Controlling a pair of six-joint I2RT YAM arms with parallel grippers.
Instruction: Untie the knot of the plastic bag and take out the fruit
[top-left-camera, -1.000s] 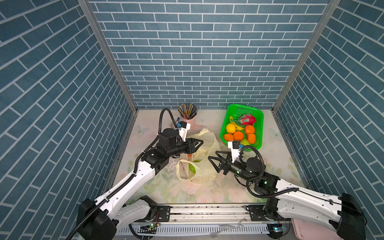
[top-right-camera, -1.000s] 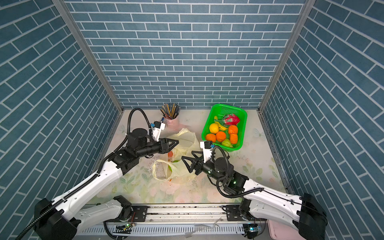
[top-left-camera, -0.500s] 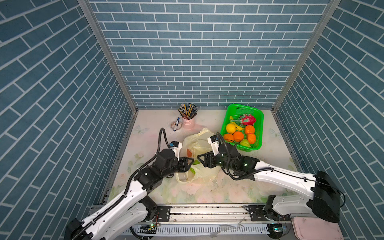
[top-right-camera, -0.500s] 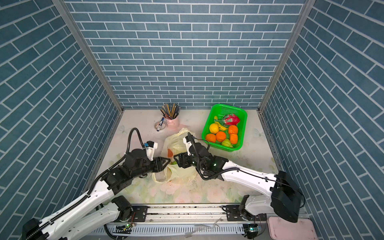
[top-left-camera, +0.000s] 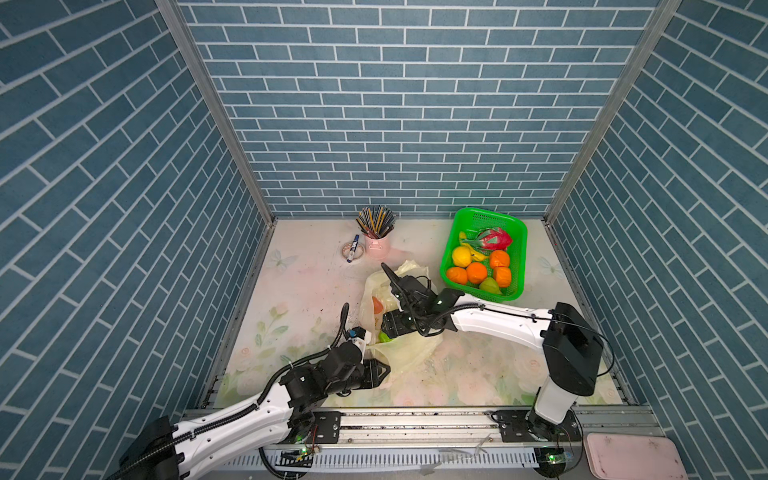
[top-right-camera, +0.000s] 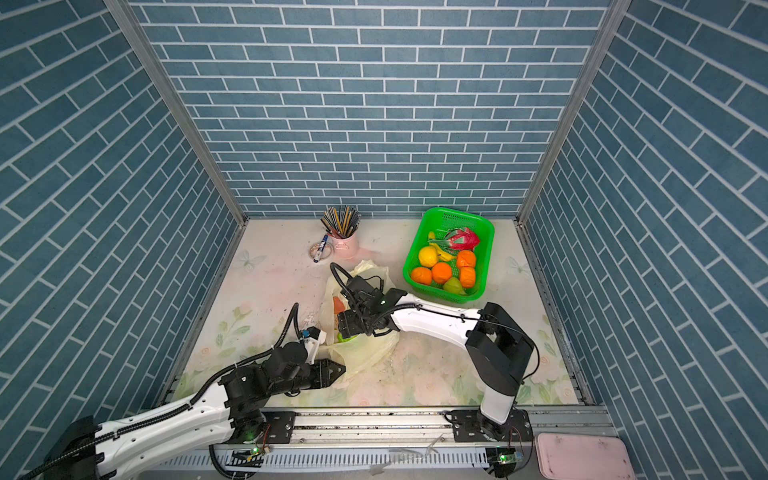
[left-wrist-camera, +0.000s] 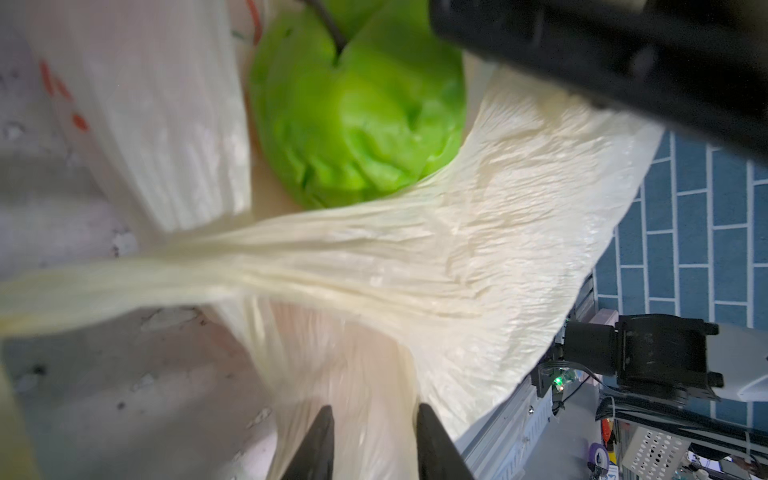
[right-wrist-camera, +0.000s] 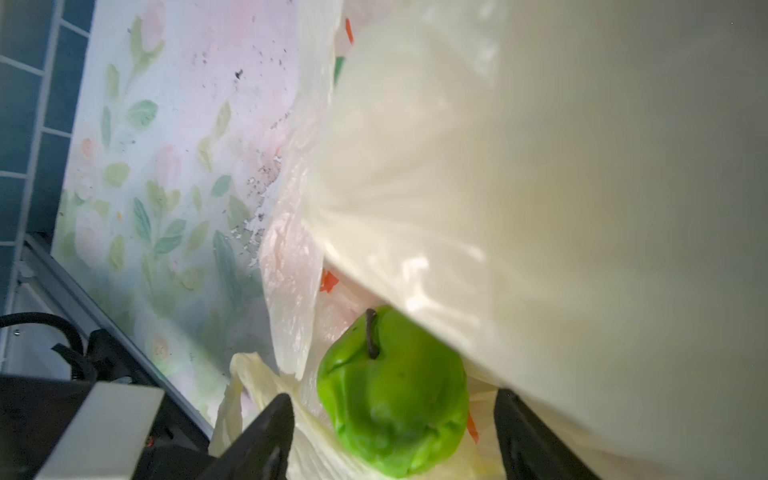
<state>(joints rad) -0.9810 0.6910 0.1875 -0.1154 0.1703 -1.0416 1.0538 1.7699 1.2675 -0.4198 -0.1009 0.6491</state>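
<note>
The green lumpy fruit (right-wrist-camera: 386, 374) lies inside the open mouth of the plastic bag (top-left-camera: 409, 353), just below the centre of both top views. It looks like a light, firm moulded toy with a smooth, somewhat slick skin and a thin dark stem. The stem is too slight to pull on, so the best hold is probably across the wide middle, with both sides bare of film.

The right gripper (right-wrist-camera: 392, 415) is already set that way. Its jaws are spread wide, one on each side of the fruit, with a gap showing on both sides and nothing pinched yet.

The bag is thin, crinkly and limp. It will drape, slide and cling, so a fold may get caught in with the fruit, or the whole bag may lift with it. No knot shows in any view.

The left gripper (left-wrist-camera: 374, 419) sits at the bag's near edge, lower left of the bag in both top views. Its fingers stand a little apart with film in the gap, but I cannot tell whether they are biting it.

To the upper right is the green basket (top-left-camera: 484, 218), which holds oranges, a yellow fruit and a dragon fruit (top-left-camera: 494, 239). A pink pencil cup (top-left-camera: 377, 245) stands above the bag.
</note>
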